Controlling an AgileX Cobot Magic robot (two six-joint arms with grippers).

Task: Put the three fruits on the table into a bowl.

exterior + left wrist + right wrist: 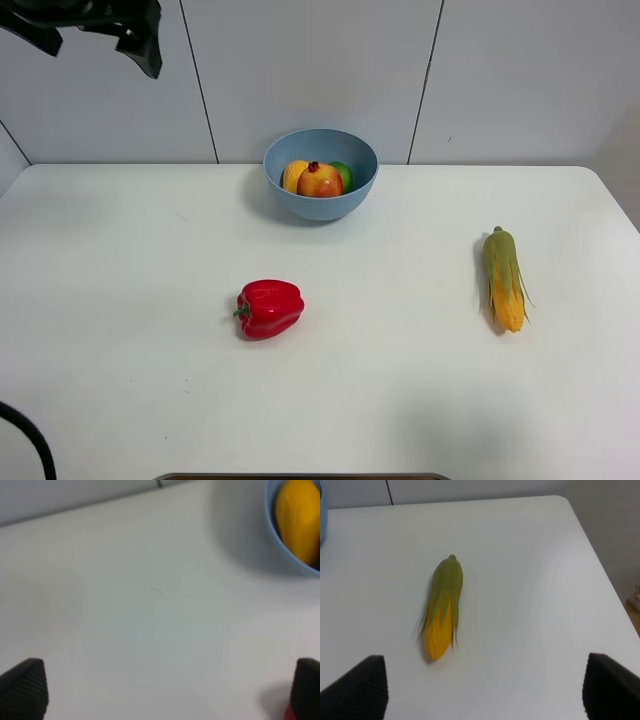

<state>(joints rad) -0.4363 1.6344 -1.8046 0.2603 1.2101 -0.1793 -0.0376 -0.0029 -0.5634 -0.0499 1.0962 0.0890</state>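
Note:
All three fruits lie inside the light-blue bowl at the back middle of the white table: the mango on the left, the red-and-yellow fruit in the middle, the lime on the right. In the left wrist view the mango shows inside the bowl's rim. My left gripper hangs open over bare table, well away from the bowl, with nothing between its fingers. The left arm is raised at the top left. My right gripper is open and empty, short of the corn.
A glossy red bell pepper lies in front of the bowl, left of centre. A green-husked corn cob lies on the right side. The table's right edge and rounded back corner are close to the corn.

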